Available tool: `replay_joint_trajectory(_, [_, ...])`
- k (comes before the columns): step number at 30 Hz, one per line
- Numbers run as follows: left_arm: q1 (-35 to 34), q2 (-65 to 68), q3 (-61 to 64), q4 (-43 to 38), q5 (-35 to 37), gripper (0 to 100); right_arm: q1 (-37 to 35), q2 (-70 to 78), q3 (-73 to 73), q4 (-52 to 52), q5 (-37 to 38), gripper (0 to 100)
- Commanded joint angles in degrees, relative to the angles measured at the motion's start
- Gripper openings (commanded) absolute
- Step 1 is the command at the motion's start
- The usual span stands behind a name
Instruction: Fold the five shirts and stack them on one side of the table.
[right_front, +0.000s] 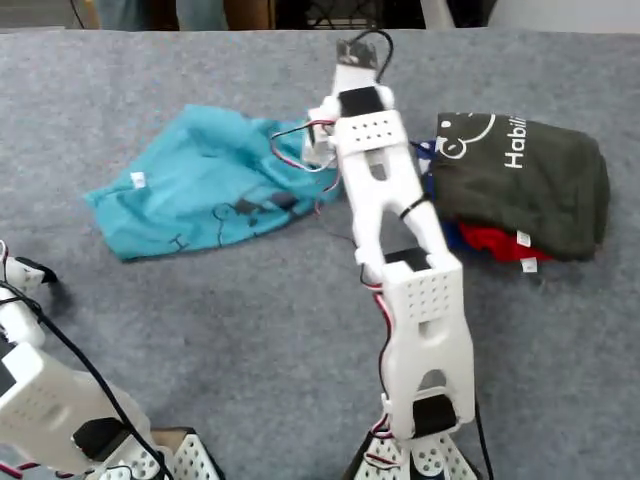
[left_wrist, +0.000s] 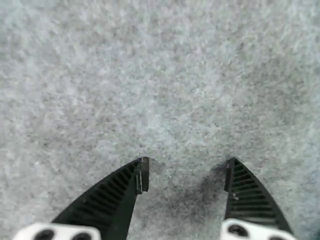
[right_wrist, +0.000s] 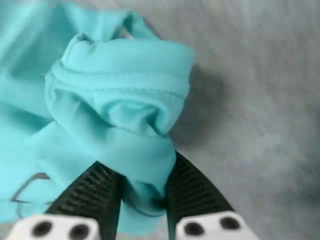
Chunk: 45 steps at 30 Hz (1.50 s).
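A teal shirt (right_front: 200, 180) lies spread and crumpled on the grey table at the back left. My right gripper (right_wrist: 142, 167) is shut on a bunched fold of the teal shirt (right_wrist: 120, 100) at the cloth's right edge, and in the high view the right arm (right_front: 385, 190) stretches from the front centre to that spot. At the back right sits a stack of folded shirts: a dark green one (right_front: 530, 185) on top, a red one (right_front: 495, 243) and a blue one (right_front: 430, 160) below it. My left gripper (left_wrist: 187, 175) is open just above bare table, at the front left (right_front: 25, 272).
The table is covered in grey felt (right_front: 250, 330). Red and black cables (right_front: 300, 150) loop from the right arm over the teal shirt's edge. Both arm bases stand at the front edge. Chair or table legs show beyond the table's far edge.
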Motion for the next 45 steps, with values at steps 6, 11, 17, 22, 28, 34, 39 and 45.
replay_joint_trajectory(6, [7.9, -1.8, -5.6, 3.4, -6.5, 27, 3.6, -6.5, 10.7, 14.3, 6.6, 1.5])
replay_joint_trajectory(11, [17.4, -4.6, -14.8, 10.5, -5.1, 27, -1.3, -19.7, 26.0, 14.2, 10.1, 1.5])
replay_joint_trajectory(17, [31.5, -1.9, -22.7, 10.4, -3.2, 26, -2.3, -26.7, 40.2, 7.6, 11.3, 1.5])
replay_joint_trajectory(22, [43.7, 2.0, -28.1, 9.8, -3.5, 26, -1.9, -26.7, 46.6, 2.3, 11.3, 1.5])
replay_joint_trajectory(28, [50.4, 16.7, -31.3, 6.1, -3.3, 26, -0.5, -26.8, 48.7, -1.5, 10.8, 1.5])
replay_joint_trajectory(34, [48.0, 26.9, -42.6, 18.2, -3.7, 2, 6.9, -27.1, 43.6, -0.1, 10.6, 1.5])
replay_joint_trajectory(39, [40.8, 28.1, -48.0, 26.5, -3.5, 3, 9.0, -27.1, 40.1, 3.4, 10.9, 1.5])
replay_joint_trajectory(45, [28.6, 23.8, -51.6, 32.4, -3.7, 3, 5.3, -26.9, 38.3, 9.1, 15.4, 1.8])
